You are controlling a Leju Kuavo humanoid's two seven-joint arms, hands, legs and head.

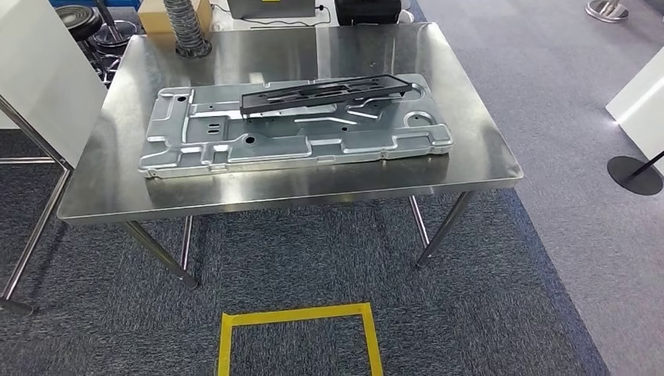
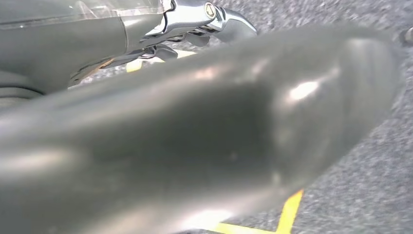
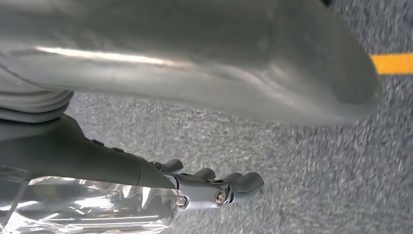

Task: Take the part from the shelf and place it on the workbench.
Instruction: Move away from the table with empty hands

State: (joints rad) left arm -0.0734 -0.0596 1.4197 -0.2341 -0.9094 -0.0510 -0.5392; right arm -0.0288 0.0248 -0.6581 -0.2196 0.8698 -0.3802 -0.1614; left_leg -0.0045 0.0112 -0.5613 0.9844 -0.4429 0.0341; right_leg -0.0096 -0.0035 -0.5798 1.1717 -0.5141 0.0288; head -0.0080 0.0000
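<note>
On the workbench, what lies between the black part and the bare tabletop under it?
A large stamped silver metal panel: in the head view, the black part rests on its rear half, not on the workbench itself.

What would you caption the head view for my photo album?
Black part lying on a large silver stamped panel atop a steel workbench.

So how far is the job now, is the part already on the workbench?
It looks done: the long black perforated part lies on the large stamped grey metal panel, which rests on the steel workbench. Nothing is in hand: the left hand and the right hand hang over the grey carpet, holding nothing visible. Nothing seems left, unless another part is wanted.
</note>
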